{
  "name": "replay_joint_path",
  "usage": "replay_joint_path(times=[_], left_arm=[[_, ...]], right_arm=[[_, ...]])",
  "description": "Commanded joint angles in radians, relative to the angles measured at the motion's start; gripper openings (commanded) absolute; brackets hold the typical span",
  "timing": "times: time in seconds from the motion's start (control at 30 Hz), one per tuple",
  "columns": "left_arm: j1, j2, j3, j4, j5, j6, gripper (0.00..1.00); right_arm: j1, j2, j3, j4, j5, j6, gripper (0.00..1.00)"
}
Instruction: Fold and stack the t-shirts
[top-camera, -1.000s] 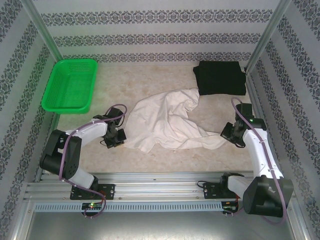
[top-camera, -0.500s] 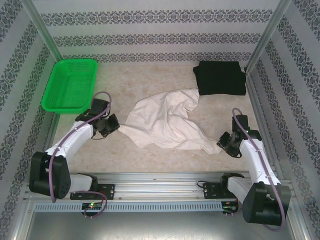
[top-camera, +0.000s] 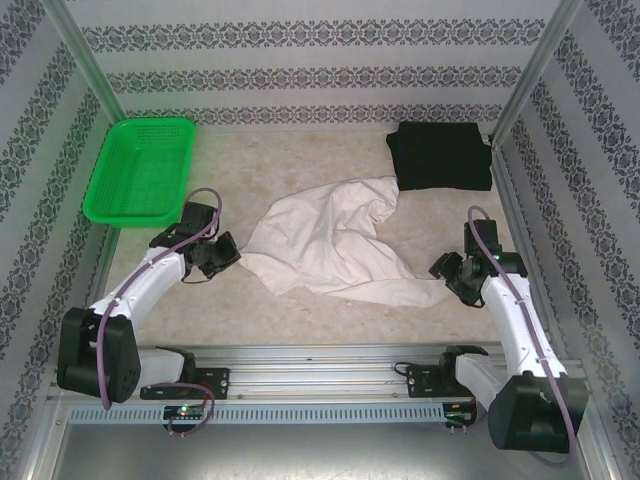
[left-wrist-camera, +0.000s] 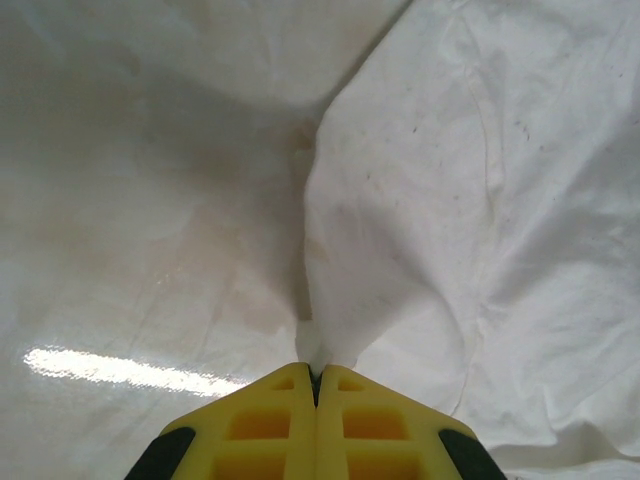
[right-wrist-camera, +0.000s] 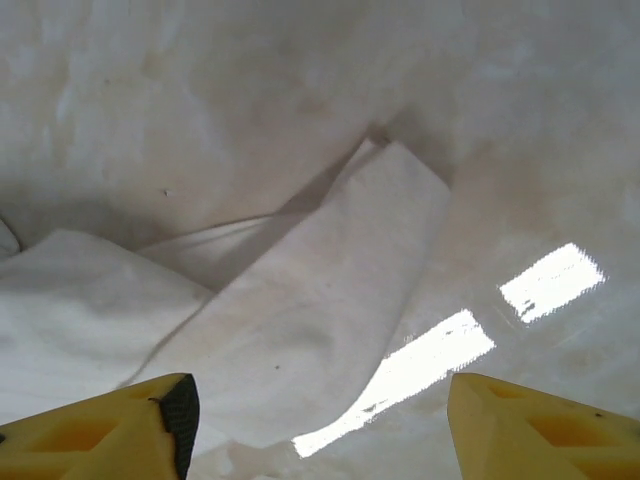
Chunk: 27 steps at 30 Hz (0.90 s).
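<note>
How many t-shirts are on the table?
2. The white t-shirt lies crumpled in the middle of the table; the black t-shirt sits folded in the far right corner. Another could hide under the white one.

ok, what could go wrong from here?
Left fingers pinch just a thin edge of the white shirt; a pull may slip it. Right fingers are open over its corner, so a one-sided pull may bunch it. Its far end lies against the black shirt and could drag it.
</note>
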Motion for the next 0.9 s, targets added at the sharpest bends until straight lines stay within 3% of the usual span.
replay_joint_path(times=[0.0, 0.17, 0.37, 0.87], left_arm=[[0.005, -0.029, -0.013, 0.022, 0.014, 0.021, 0.00], [0.005, -0.029, -0.020, 0.023, 0.016, 0.037, 0.00], [0.005, -0.025, -0.045, 0.048, 0.029, 0.033, 0.00], [0.005, -0.049, -0.062, 0.033, 0.024, 0.037, 0.00]], right_arm=[[-0.064, 0.073, 0.039, 0.001, -0.016, -0.003, 0.67], [-0.168, 0.256, 0.127, 0.006, -0.055, -0.108, 0.63], [-0.187, 0.431, 0.162, 0.080, -0.086, -0.133, 0.55], [-0.187, 0.576, 0.103, 0.186, -0.086, -0.129, 0.39]])
